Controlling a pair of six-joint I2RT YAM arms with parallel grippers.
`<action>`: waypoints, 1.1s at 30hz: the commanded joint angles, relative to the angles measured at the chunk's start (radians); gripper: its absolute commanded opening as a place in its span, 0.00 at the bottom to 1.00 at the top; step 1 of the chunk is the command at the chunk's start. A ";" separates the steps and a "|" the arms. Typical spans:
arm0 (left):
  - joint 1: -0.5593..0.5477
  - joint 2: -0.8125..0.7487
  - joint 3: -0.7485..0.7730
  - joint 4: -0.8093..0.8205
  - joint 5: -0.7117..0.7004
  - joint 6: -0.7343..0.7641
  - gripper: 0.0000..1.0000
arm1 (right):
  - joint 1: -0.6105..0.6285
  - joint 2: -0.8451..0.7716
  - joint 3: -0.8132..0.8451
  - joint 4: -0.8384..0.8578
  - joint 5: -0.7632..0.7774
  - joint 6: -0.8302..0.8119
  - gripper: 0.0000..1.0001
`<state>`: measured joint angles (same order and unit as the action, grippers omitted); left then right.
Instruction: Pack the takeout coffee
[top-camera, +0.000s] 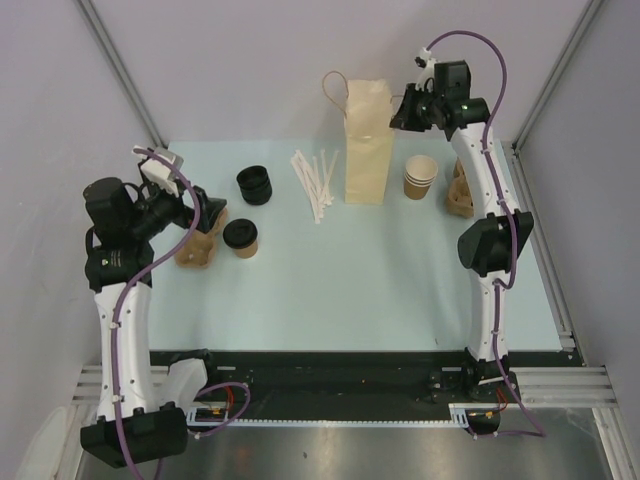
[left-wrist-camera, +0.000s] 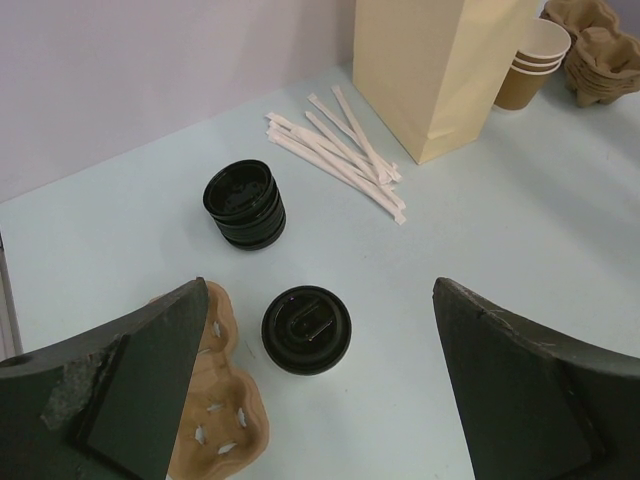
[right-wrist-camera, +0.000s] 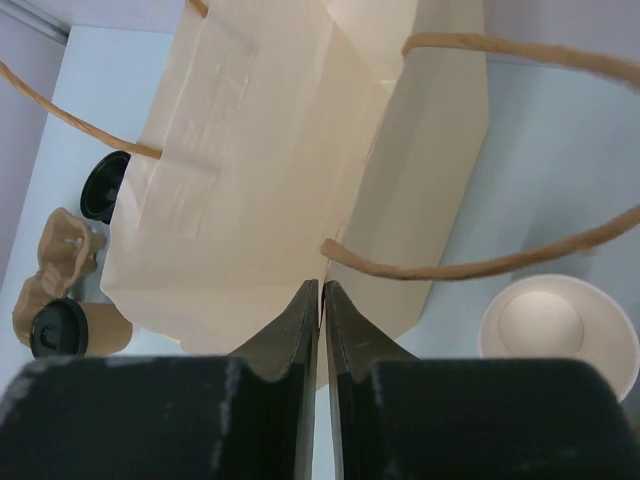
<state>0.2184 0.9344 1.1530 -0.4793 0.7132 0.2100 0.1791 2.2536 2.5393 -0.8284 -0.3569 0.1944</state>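
The takeout coffee (top-camera: 240, 238), a short tan cup with a black lid, stands on the table left of centre. In the left wrist view it (left-wrist-camera: 306, 329) sits below and between my wide-apart fingers. My left gripper (top-camera: 212, 215) is open and empty, hovering just left of the cup. The tall cream paper bag (top-camera: 366, 150) stands upright at the back. My right gripper (top-camera: 403, 110) is at the bag's top right edge. In the right wrist view its jaws (right-wrist-camera: 321, 285) are pressed together on the bag's rim (right-wrist-camera: 260, 170), with the rope handles to either side.
A stack of loose black lids (top-camera: 254, 184) and wrapped straws (top-camera: 315, 183) lie left of the bag. Stacked lidless cups (top-camera: 421, 176) and brown carriers (top-camera: 460, 195) stand to its right. A brown pulp carrier (top-camera: 195, 245) lies under my left gripper, just left of the coffee.
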 joint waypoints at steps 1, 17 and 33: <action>-0.001 0.006 0.002 0.051 0.012 -0.003 1.00 | -0.001 -0.028 0.003 0.022 -0.007 0.011 0.02; -0.001 -0.003 0.016 0.059 0.034 -0.075 0.99 | -0.032 -0.457 -0.487 -0.049 -0.154 0.207 0.00; -0.001 -0.029 -0.027 0.067 0.097 -0.150 1.00 | -0.015 -1.023 -1.066 -0.103 -0.231 0.382 0.00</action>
<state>0.2184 0.9134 1.1328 -0.4351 0.7486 0.1043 0.1497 1.3079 1.5497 -0.9524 -0.5365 0.4992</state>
